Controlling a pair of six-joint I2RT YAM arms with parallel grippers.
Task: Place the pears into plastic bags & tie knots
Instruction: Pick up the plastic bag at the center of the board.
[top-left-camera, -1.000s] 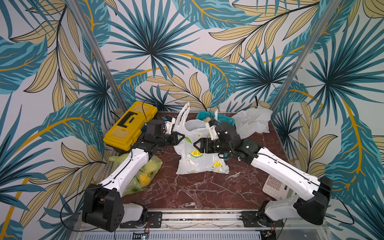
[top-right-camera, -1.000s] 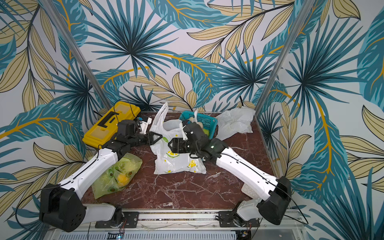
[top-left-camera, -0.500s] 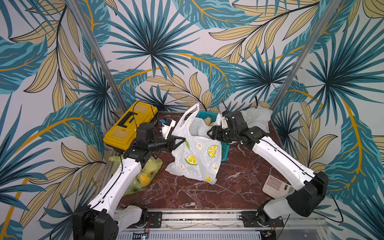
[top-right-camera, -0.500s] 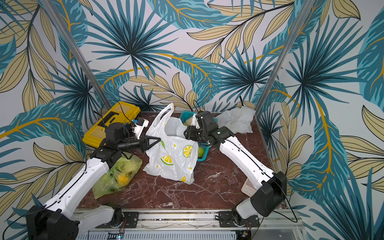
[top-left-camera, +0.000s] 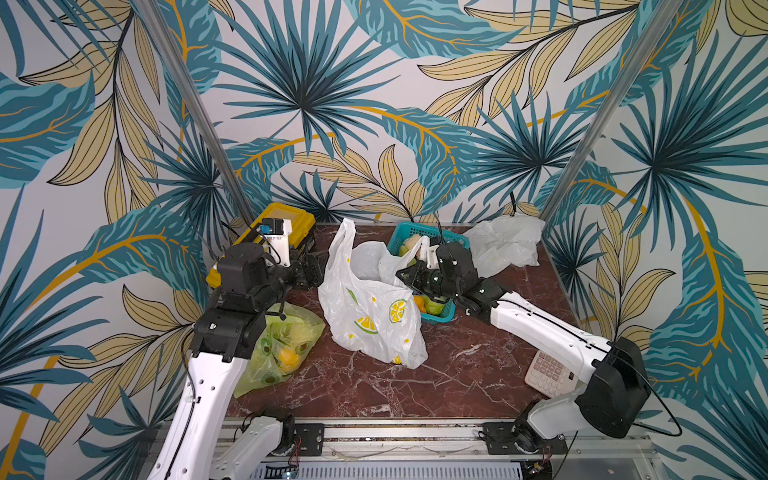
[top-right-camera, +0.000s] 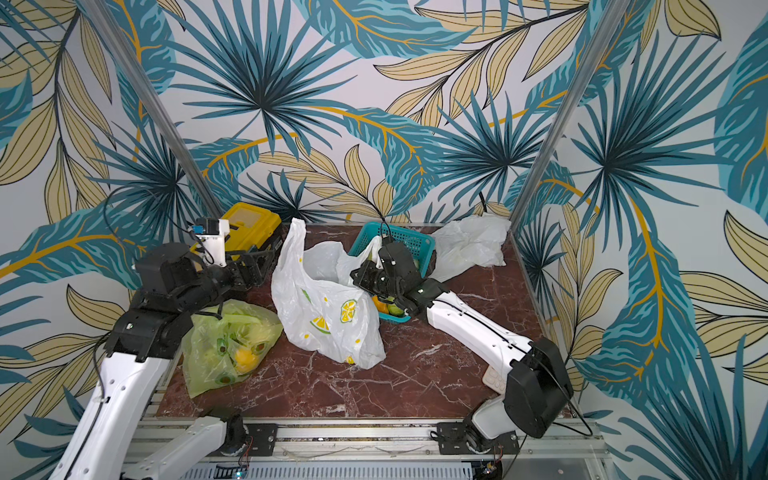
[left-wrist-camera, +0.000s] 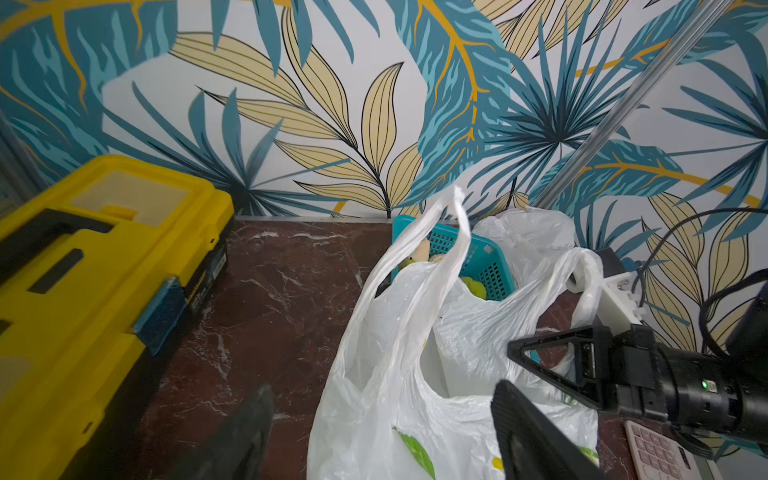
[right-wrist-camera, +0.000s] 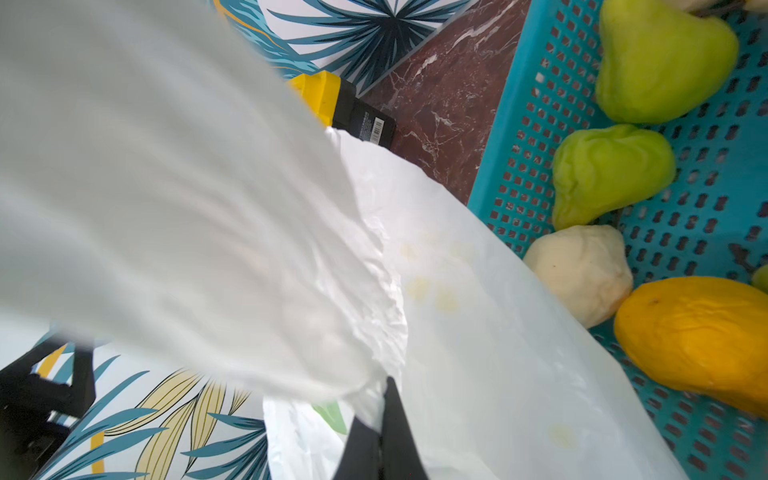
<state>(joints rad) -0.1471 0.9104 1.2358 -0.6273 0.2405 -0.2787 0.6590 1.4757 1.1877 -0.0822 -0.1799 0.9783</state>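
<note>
Clamping the rim of the lemon-print bag (top-left-camera: 370, 307) on the counter (top-left-camera: 457, 374), the right end effector (right-wrist-camera: 382, 415) sat nearest the pears (right-wrist-camera: 611, 174) in the teal basket (right-wrist-camera: 519, 124) just behind it, while the left end effector (left-wrist-camera: 382, 399) gaped apart beside the bag's opposite side.

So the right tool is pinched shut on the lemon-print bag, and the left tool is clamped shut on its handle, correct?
Not quite: the left tool is open, its fingers wide apart and the handle standing free, as the left wrist view shows. The right tool is indeed pinched shut on the lemon-print bag.
</note>
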